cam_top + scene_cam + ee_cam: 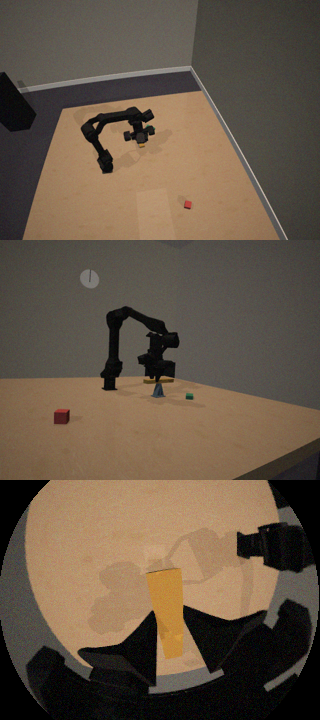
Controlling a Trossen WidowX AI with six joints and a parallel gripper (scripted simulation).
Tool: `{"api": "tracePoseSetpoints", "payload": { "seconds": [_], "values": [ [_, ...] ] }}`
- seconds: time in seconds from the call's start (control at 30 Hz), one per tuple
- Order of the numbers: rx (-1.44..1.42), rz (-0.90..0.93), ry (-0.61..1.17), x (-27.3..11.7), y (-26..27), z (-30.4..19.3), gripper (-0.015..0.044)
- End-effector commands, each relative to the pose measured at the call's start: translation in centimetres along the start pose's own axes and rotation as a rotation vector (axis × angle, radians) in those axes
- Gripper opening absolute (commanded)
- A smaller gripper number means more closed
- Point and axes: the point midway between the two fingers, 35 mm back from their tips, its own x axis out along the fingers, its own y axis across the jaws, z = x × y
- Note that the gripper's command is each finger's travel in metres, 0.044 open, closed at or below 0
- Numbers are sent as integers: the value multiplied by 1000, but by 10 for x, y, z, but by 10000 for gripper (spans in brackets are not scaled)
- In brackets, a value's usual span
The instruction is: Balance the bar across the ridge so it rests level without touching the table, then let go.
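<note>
A red cube [188, 204] [61, 416] sits on the desk [85, 201] [155, 446], well apart from a small green block [189, 396] lying on the same surface. A pale round disc with a dark line [89, 279] shows against the wall [103, 38] [232, 317]. At one side of the top view stands a large black block-like object [14, 108].

Top cam's looking down from high above the arm [113, 116] [113, 343]; exterior sits farther off, low and side-on. Wrist one's super close, facing down at the same table [206, 167] [155, 441] [75, 545] all three share.
</note>
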Motion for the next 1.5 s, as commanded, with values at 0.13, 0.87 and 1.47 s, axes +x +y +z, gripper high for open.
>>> {"api": "tracePoseSetpoints", "payload": {
  "seconds": [0.13,0.87,1.47],
  "values": [
    [5,-1,-1,0,0,0,0],
    [0,0,0,0,0,0,0],
    [0,0,0,0,0,0,79]
  ]
}}
